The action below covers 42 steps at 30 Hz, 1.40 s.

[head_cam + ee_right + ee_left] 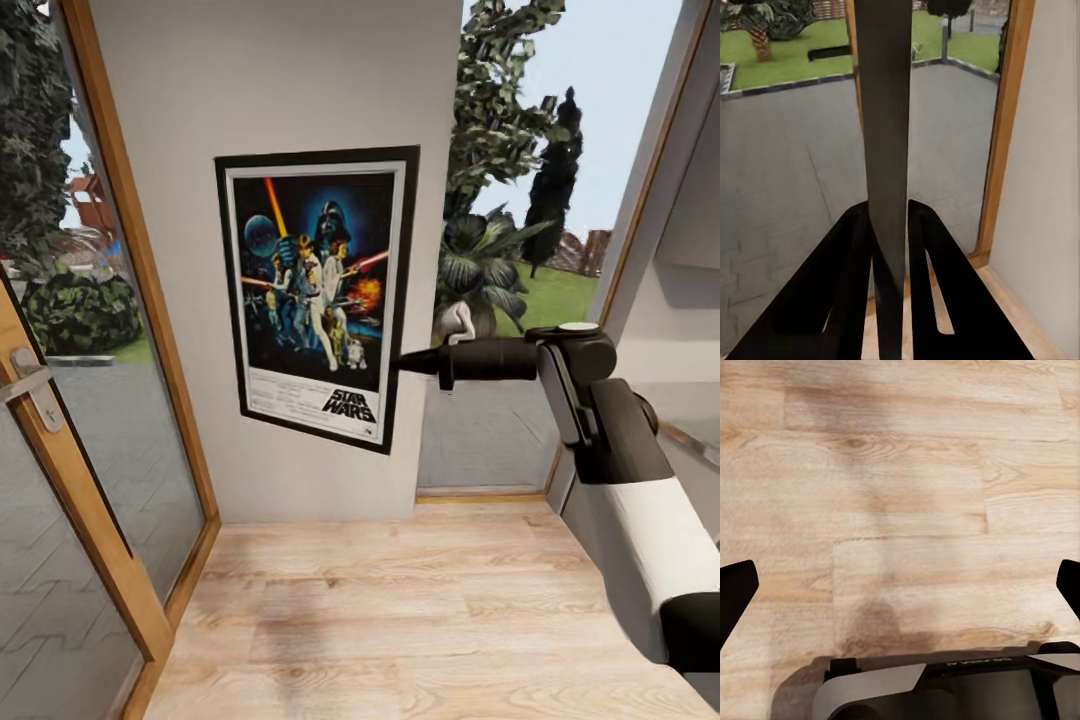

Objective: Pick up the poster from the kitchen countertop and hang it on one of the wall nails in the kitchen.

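The left gripper [900, 585], seen in the left wrist view, hangs over the pale wooden plank floor [907, 472] with its fingers set wide apart and nothing between them.

Further out, the right gripper [408, 362] at the end of the black-and-white right arm [620, 470] is clamped on the right edge of the upright rectangular Star Wars poster in a black frame [312, 295]; the right wrist view shows the frame edge-on between the two dark fingers [840, 277].

The poster stands upright and slightly skewed against the plain pale grey wall panel [270, 90], between the wood-framed glass door [90, 400] and the window [510, 250]. No wall nail can be made out.

Recommended procedure: keep the clamp firm, level the frame, press it flat to the wall at the nail, and release only once it is seated.
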{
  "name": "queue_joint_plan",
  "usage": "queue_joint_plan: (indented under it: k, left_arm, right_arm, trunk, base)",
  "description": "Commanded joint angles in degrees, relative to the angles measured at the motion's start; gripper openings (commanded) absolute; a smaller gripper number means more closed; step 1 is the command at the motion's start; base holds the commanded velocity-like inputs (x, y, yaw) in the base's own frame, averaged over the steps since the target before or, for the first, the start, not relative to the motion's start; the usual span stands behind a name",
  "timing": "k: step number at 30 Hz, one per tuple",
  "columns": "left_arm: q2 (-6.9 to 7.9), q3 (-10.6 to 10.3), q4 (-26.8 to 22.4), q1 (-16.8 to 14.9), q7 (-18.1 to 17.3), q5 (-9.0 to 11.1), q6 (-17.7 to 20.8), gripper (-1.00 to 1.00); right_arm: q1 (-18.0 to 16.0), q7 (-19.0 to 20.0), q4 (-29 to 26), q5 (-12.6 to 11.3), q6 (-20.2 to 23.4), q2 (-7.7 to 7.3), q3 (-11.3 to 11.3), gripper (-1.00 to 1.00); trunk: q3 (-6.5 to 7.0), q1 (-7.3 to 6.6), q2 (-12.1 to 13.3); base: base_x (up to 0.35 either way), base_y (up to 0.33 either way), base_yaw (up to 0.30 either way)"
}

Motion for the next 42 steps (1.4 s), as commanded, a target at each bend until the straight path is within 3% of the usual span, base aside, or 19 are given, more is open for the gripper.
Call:
queue_joint_plan:
  k: [1,39,42]
  left_arm:
    - [-0.01,0.1,0.0,0.0,-0.4,0.5,0.1,1.0]
    - [-0.01,0.1,0.0,0.0,-0.4,0.5,0.1,1.0]
    - [-0.02,0.1,-0.1,0.0,-0.4,0.5,0.1,1.0]
  right_arm:
    - [-0.5,0.0,0.7,-0.7,0.6,-0.05,0.1,-1.0]
    - [-1.3,0.7,3.2,-0.8,0.5,0.13,0.0,-1.0]
    - [-3.0,0.8,4.5,-0.8,0.7,0.17,0.0,-1.0]
  trunk:
    - [-0.07,0.03,-0.1]
    - [-0.07,0.03,-0.1]
    - [-0.07,0.03,-0.1]
  base:
    - [0.0,0.0,0.0]
    - [0.0,0.0,0.0]
    - [0.0,0.0,0.0]
